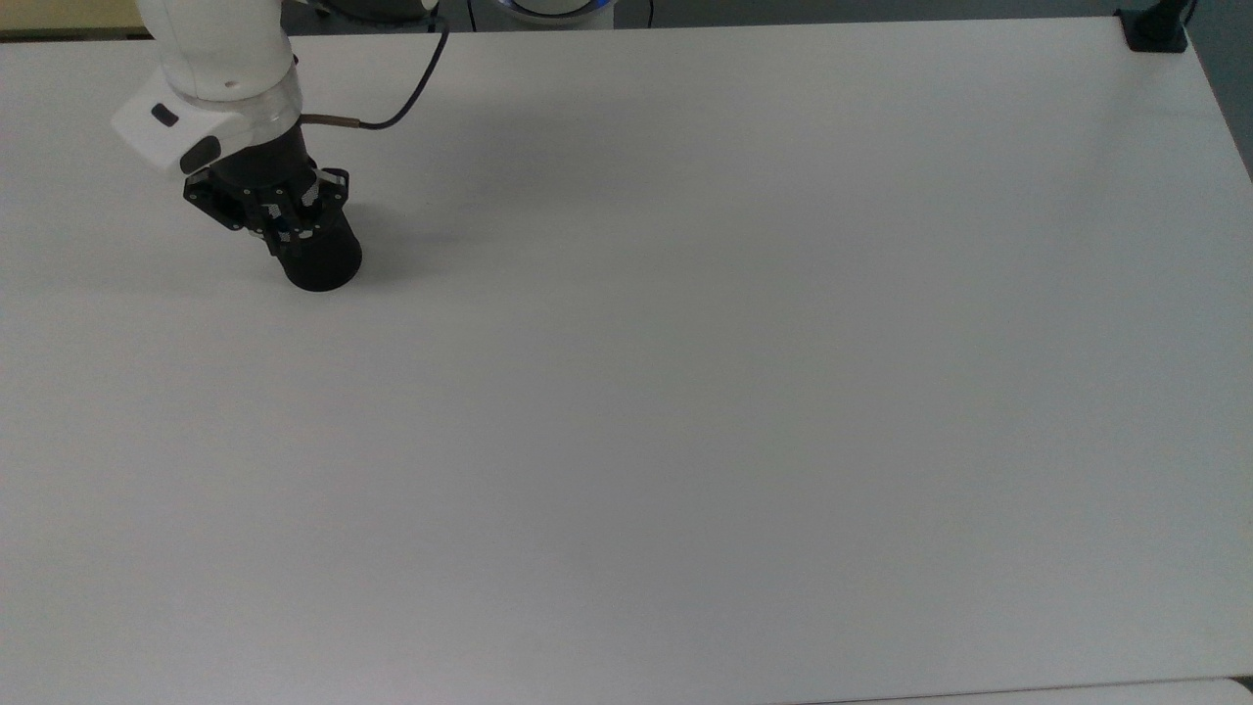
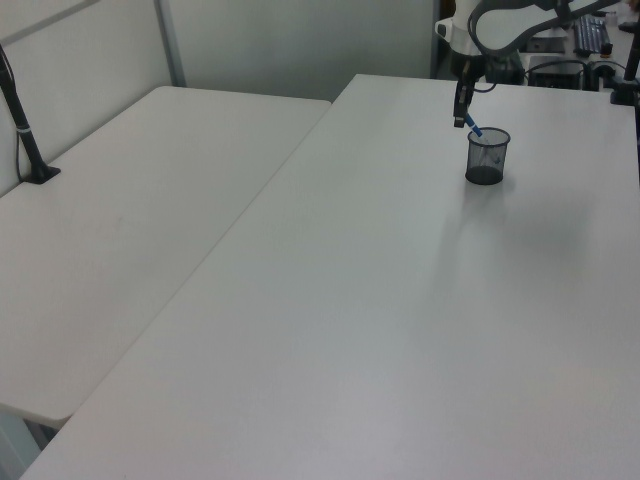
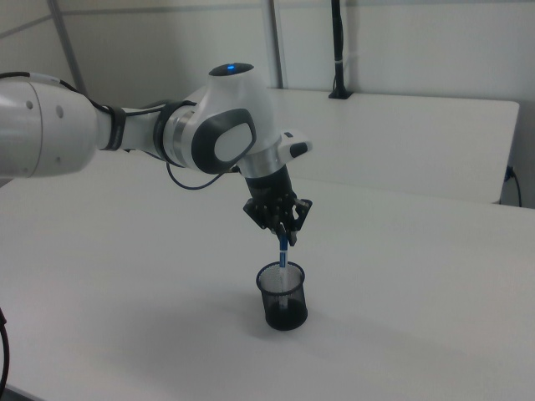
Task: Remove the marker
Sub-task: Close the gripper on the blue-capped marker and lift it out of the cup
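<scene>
One marker (image 3: pixel 283 251) clamped by its blue top in the gripper (image 3: pixel 283 233), hanging at a slant below, lower end inside the black mesh cup (image 3: pixel 282 296); straight up for clearance.

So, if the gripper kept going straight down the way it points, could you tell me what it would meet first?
Most likely the rim of the black mesh cup right below the gripper, which holds the marker with its lower end inside the cup. Depth is hard to judge.
</scene>
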Available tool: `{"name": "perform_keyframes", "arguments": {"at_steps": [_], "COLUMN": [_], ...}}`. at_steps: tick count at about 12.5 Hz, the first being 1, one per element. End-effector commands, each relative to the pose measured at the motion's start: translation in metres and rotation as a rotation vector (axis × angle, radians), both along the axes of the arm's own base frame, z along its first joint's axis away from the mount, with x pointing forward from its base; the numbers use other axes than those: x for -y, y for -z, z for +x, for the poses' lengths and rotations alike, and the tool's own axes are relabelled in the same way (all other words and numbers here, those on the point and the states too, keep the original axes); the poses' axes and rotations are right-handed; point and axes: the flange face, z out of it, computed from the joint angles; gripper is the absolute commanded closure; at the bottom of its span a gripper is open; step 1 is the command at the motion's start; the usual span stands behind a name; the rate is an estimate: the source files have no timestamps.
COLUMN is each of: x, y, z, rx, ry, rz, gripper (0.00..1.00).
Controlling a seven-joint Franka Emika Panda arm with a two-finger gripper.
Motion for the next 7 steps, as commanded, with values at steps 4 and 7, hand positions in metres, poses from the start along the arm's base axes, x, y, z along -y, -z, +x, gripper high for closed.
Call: {"name": "perform_keyframes", "arguments": {"at_steps": [4, 7], "x": [-0.016, -0.028], "y": [-0.093, -0.129], "z": [-0.020, -0.032], "rx": [0.034, 0.054], "ry": [0.058, 0.059], "rz": [0.110, 0.168], "gripper": [1.00, 1.00]}}
